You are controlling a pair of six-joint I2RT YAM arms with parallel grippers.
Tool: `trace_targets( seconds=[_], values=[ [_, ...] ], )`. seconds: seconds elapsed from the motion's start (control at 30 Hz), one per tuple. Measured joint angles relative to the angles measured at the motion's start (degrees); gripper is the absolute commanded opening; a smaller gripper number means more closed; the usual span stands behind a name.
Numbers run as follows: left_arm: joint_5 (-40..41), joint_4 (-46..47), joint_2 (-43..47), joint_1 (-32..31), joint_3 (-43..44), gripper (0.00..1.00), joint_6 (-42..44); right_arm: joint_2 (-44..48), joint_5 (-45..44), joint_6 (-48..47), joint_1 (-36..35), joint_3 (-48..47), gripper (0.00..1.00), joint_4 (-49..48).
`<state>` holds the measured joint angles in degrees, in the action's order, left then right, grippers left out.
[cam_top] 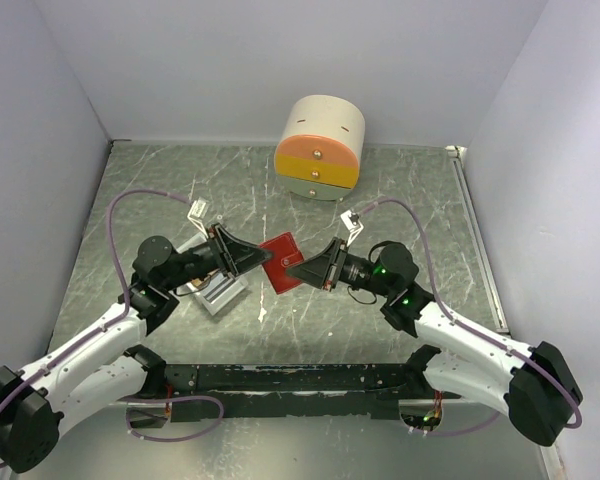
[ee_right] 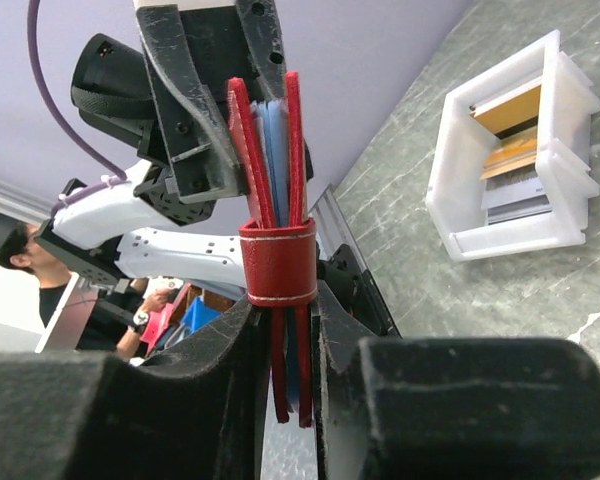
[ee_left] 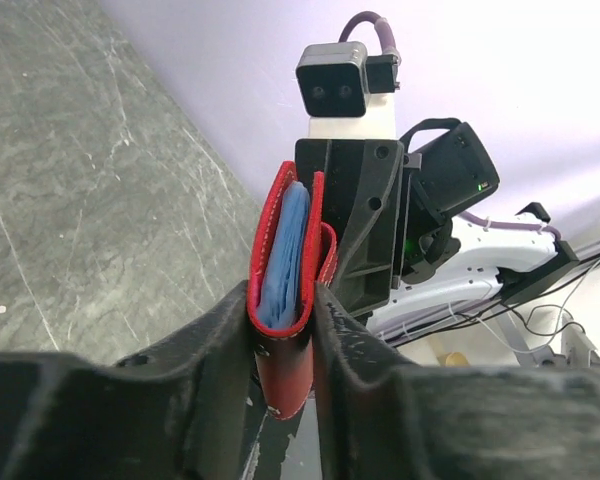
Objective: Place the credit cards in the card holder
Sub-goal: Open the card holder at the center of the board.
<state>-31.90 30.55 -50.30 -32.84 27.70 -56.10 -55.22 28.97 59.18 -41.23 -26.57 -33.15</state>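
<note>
One red card holder (cam_top: 281, 262) is held up over the table's centre, its broad face turned upward and its sides running 11 to 5 o'clock. The left gripper (cam_top: 263, 258) is clamped on its 9 o'clock edge and the right gripper (cam_top: 298, 270) on its 3 o'clock edge. One white tray (ee_right: 510, 160) at 8 o'clock shows three credit cards (ee_right: 508, 108). One round drawer box (cam_top: 320, 148) stands at 12 o'clock.
</note>
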Motion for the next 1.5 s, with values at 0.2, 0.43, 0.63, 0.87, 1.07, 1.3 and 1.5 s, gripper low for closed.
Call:
trace_targets(
  seconds=[0.2,0.43,0.63,0.87,1.07,1.3,1.5],
  values=[
    [0.2,-1.0,0.5,0.0,-0.1,0.13,0.4,-0.4,-0.4,-1.4,-0.1,0.0,0.52,1.7],
    [2.8,-9.5,2.6,0.0,0.0,0.07,4.1,2.2,-9.0,-11.7,-0.2,-5.6,0.65,22.5],
    [5.0,-16.5,0.6,0.0,1.2,0.07,7.2,3.2,-16.9,-18.6,-0.3,-14.4,0.53,37.0],
    [6.0,-21.4,-5.6,0.0,2.7,0.07,9.4,0.4,-21.3,-19.3,-3.6,-15.8,0.44,43.9],
    [6.0,-22.7,-7.2,0.0,2.7,0.07,9.4,-5.9,-25.9,-18.6,-9.1,-19.1,0.43,47.2],
    [6.0,-22.6,-7.2,0.0,2.7,0.07,8.6,-11.9,-30.9,-16.4,-14.1,-23.1,0.44,49.3],
    [5.9,-22.7,-7.2,-0.1,2.7,0.07,7.5,-15.9,-32.1,-15.1,-15.2,-25.3,0.46,50.5]
  ],
)
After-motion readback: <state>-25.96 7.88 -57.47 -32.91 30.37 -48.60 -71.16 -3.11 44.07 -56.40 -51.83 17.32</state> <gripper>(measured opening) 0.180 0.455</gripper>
